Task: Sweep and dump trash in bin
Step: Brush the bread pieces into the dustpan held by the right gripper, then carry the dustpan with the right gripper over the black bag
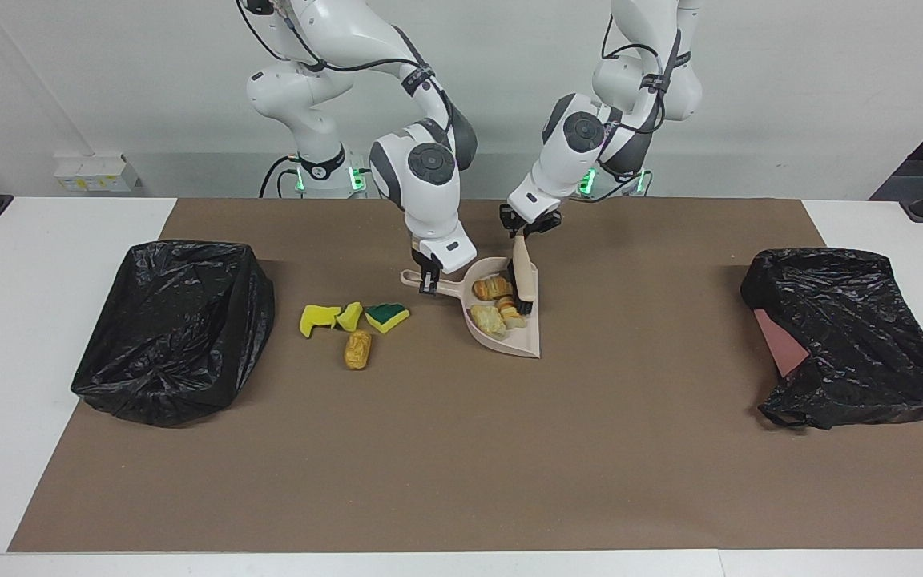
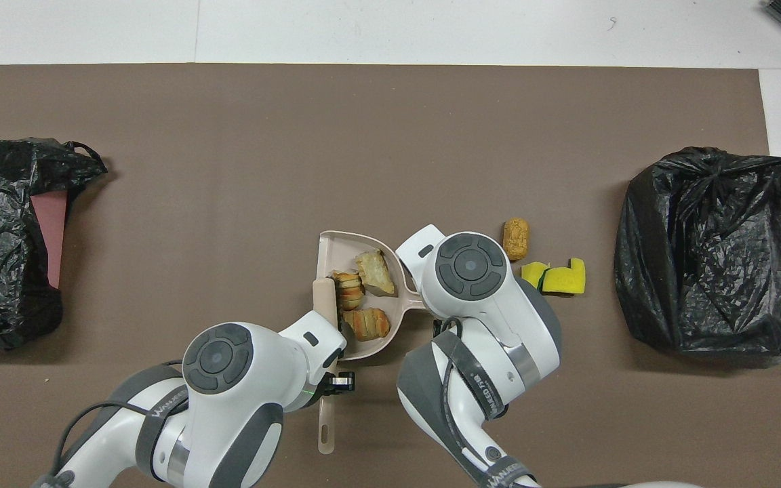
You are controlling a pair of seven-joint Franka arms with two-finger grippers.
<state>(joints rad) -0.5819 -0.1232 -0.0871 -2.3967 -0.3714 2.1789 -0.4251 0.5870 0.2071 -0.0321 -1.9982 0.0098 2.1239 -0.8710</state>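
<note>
We saw two white arms, the left arm (image 1: 590,136) and the right arm (image 1: 421,172), built of rounded glossy shells with dark grey bands at the joints. Each wrist carried a round grey cap ringed with small dimples, plain in the overhead view (image 2: 470,264). Black cables looped along the upper links and were strapped down by dark bands bearing pale lettering. Green lights glowed at the bases (image 1: 357,175). At each arm's end sat a white flange with a dark slot, and small black fingers (image 1: 428,280) below it.
</note>
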